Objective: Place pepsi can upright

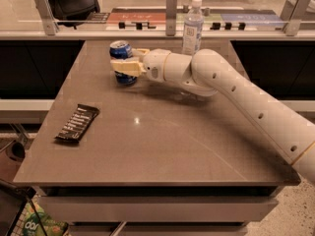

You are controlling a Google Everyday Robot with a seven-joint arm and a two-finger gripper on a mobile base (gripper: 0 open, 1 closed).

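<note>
Blue pepsi can (119,49) is seen upright on the far-left part of the table (147,146), its base apparently on the surface. It is being released by the gripper (124,59), one finger across its front. Placement is judged nearly done; only withdrawal is left. A silver top rim is noted.

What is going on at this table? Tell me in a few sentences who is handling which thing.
A white robot arm reaches across the brown table from the right. Its gripper is at the far left part of the tabletop, with its fingers opening around the pepsi can. The can stands upright, its base at or just above the surface. A clear water bottle stands behind the arm at the far edge, and a dark snack bar lies untouched near the left edge.
</note>
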